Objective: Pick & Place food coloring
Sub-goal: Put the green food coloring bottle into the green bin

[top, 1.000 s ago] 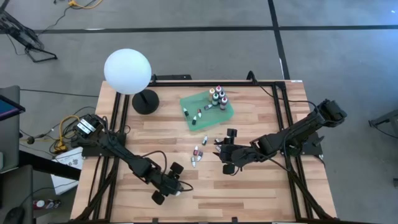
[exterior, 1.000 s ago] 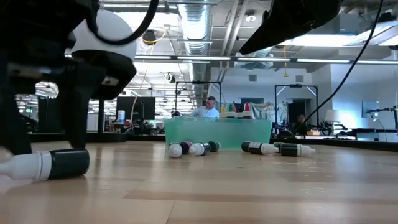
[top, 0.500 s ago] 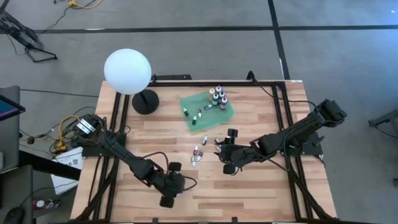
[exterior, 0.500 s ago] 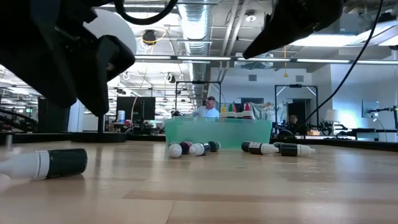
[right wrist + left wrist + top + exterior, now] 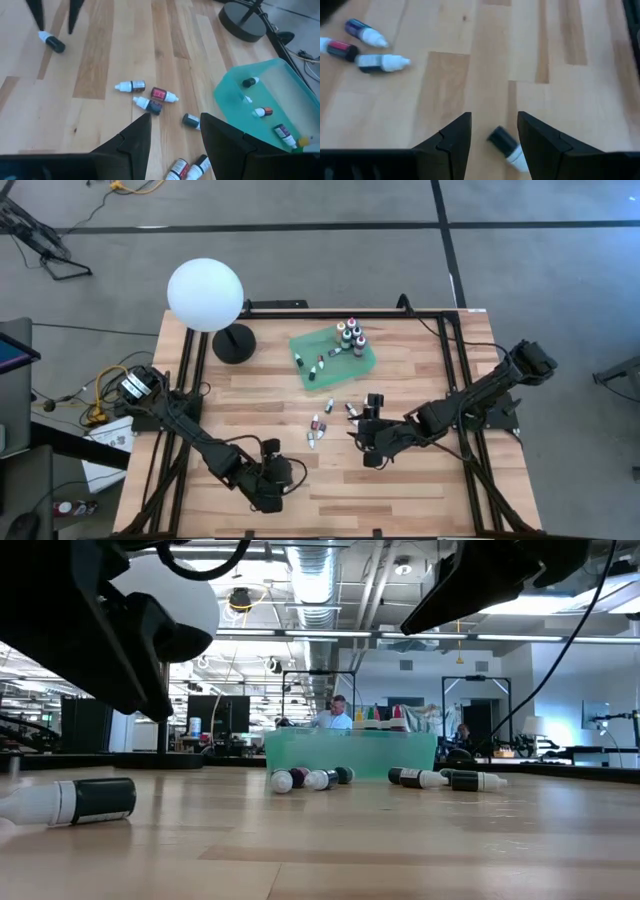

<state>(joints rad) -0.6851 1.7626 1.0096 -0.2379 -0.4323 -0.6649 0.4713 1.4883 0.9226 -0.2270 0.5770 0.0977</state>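
Food coloring bottles lie scattered mid-bench near the green tray (image 5: 333, 356) at the far side, and one stray dark bottle (image 5: 508, 146) lies apart at the near left. My left tool (image 5: 493, 131) hangs over that stray, fingers spread astride it, empty; next I judge I must lower and pinch it. My right tool (image 5: 172, 129) waits spread above the middle cluster (image 5: 146, 95).

Open lab: exposed ceiling ducts (image 5: 330, 580), workbenches behind.
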